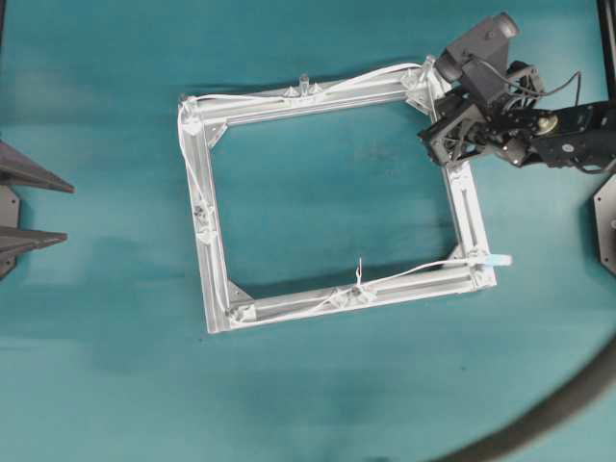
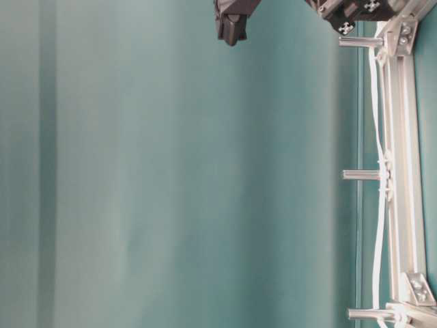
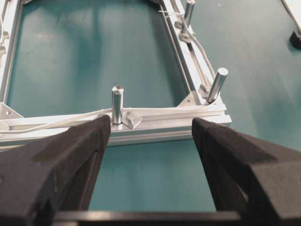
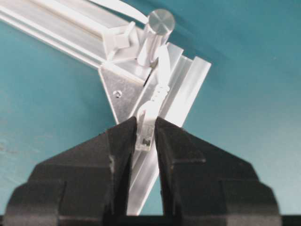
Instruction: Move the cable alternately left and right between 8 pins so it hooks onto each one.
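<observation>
Right gripper point(image 4: 146, 136) clenched on cable point(image 1: 289, 96) by plug end, at frame point(image 1: 462, 207) corner, 1 o'clock in overhead view — keeps tension past corner pin point(image 4: 153, 37). Cable already hooked round most pins. Left gripper point(image 3: 150, 136) released, idle at 9 o'clock.

Frame point(image 1: 332, 197) interior: bare teal mat, open from above.
Frame bars: upright pins point(image 3: 117, 104) stand along them, with the cable point(image 1: 289, 96) strung between, hindering any low sweep across.
Top right corner: taken up by the right gripper point(image 4: 146, 134), jaws closed on the cable's plug beside a pin.
Left edge: left gripper point(image 3: 150, 136), jaws wide, outside the frame.
Lower right: thick dark hose point(image 1: 539, 419) curves over the mat.
</observation>
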